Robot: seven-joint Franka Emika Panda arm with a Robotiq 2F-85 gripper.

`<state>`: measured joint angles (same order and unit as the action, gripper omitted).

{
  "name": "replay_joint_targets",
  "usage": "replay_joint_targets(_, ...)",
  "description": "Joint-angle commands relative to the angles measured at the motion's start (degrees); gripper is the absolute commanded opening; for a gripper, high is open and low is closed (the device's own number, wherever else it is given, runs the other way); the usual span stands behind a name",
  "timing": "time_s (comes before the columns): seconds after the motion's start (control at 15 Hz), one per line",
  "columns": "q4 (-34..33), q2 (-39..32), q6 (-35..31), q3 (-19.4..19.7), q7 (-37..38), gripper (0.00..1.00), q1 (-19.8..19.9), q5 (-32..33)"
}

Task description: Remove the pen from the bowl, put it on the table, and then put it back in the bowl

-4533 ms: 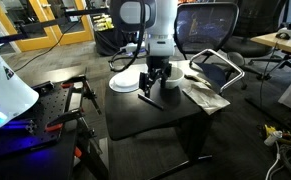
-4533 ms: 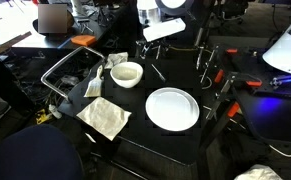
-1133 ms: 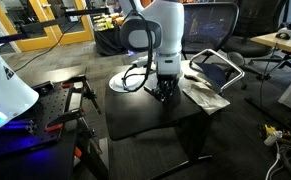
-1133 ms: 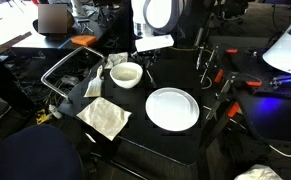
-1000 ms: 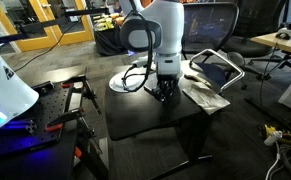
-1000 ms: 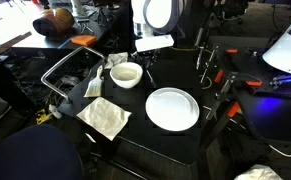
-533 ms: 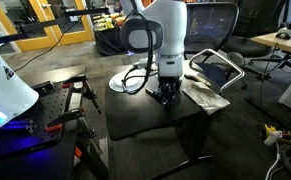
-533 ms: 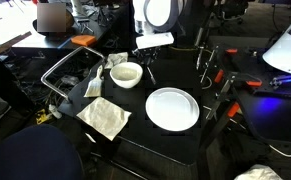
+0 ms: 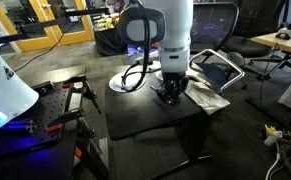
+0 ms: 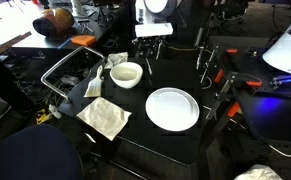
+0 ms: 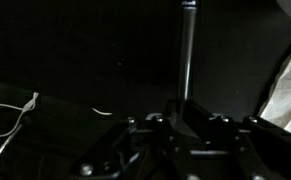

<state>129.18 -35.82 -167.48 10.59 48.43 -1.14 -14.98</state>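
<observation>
Pen [image 11: 186,60] in pincer [image 11: 185,112], visible in wrist view and second outside view

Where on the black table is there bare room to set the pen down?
On the table, one bare patch is bordered by the bowl, the plate and the pincer holding the pen. Another lies between plate and near edge. It is crowded beside the bowl, with napkin and crumpled paper.

A black mesh office chair [image 9: 213,22] and light wooden desk [image 9: 282,40] stand on dark floor [image 9: 247,140]
</observation>
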Motion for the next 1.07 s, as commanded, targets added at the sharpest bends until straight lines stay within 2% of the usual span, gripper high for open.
replay_joint_targets(0.0,3.31,5.39,-0.25,-3.28,-2.48,0.04,3.56,-3.99)
replay_joint_targets(0.6,6.06,12.38,-1.62,-9.06,-6.72,0.04,7.65,-10.78)
replay_joint_targets(1.0,6.85,14.10,-5.30,-6.76,-4.81,0.04,2.18,-9.41)
